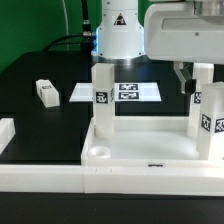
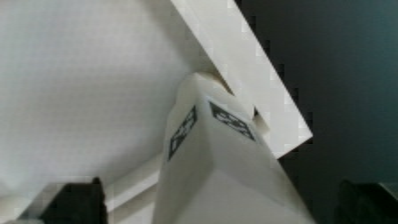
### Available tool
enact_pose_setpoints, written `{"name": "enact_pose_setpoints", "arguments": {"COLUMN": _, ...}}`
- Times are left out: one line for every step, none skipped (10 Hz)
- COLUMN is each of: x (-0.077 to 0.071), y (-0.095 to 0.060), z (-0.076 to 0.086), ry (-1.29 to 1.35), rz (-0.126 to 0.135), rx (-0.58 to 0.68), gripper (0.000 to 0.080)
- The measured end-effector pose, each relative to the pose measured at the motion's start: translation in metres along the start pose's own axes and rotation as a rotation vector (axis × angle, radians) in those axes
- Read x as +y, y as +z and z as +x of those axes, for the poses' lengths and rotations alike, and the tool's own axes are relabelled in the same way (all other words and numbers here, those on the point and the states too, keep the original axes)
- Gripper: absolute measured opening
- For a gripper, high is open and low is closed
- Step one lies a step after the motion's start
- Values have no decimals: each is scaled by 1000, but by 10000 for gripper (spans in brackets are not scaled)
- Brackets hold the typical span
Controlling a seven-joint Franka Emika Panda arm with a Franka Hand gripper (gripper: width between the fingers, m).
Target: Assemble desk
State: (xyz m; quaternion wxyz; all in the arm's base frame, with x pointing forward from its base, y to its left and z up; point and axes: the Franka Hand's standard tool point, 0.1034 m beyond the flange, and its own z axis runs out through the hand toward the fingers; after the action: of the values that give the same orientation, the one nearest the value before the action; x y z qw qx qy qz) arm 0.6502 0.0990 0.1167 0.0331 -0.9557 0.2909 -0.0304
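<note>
The desk's white tray-like panel lies at the front of the black table, rim up. Three white tagged legs stand upright in it: one at the exterior view's left, one toward the right and one at the right edge. A further leg lies loose on the table at the left. My gripper hangs open over the top of the right-hand standing leg. In the wrist view that leg rises between my dark fingers, with clear gaps on both sides. My gripper holds nothing.
The marker board lies flat behind the panel. The robot's white base stands at the back. Long white border rails run along the front and the left of the table.
</note>
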Motion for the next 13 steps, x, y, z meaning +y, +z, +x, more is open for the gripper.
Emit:
{"name": "enact_pose_setpoints", "arguments": {"x": -2, "y": 0, "z": -1, "ry": -86, "rz": -2, "rx": 2, "gripper": 648}}
{"name": "enact_pose_setpoints", "arguments": {"x": -2, "y": 0, "z": -2, "ry": -202, "rz": -8, "rx": 5, "gripper": 648}}
{"name": "enact_pose_setpoints", "arguments": {"x": -3, "y": 0, "z": -1, "ry": -313, "rz": -8, "rx": 6, "gripper": 648}}
{"name": "enact_pose_setpoints", "arguments": {"x": -3, "y": 0, "z": -2, "ry": -409, "rz": -8, "rx": 6, "gripper": 648}}
{"name": "enact_pose_setpoints", "arguments": {"x": -3, "y": 0, "z": -2, "ry": -472, "rz": -11, "rx": 7, "gripper": 648}}
{"name": "enact_pose_setpoints", "arguments": {"x": -3, "y": 0, "z": -2, "ry": -553, "rz": -17, "rx": 8, "gripper": 648}}
{"name": "enact_pose_setpoints", "arguments": {"x": -3, "y": -1, "z": -2, "ry": -620, "rz": -20, "rx": 9, "gripper": 648}}
{"name": "enact_pose_setpoints", "arguments": {"x": -2, "y": -1, "z": -1, "ry": -683, "rz": -21, "rx": 8, "gripper": 648}}
{"name": "enact_pose_setpoints", "arguments": {"x": -2, "y": -1, "z": -1, "ry": -704, "rz": -21, "rx": 8, "gripper": 648}}
{"name": "enact_pose_setpoints", "arguments": {"x": -1, "y": -1, "z": 0, "ry": -701, "rz": -21, "rx": 8, "gripper": 637}}
{"name": "enact_pose_setpoints", "arguments": {"x": -1, "y": -1, "z": 0, "ry": -700, "rz": -21, "rx": 8, "gripper": 469}}
{"name": "enact_pose_setpoints", "arguments": {"x": -1, "y": -1, "z": 0, "ry": -700, "rz": -21, "rx": 8, "gripper": 469}}
{"name": "enact_pose_setpoints", "arguments": {"x": -1, "y": -1, "z": 0, "ry": -699, "rz": -21, "rx": 8, "gripper": 287}}
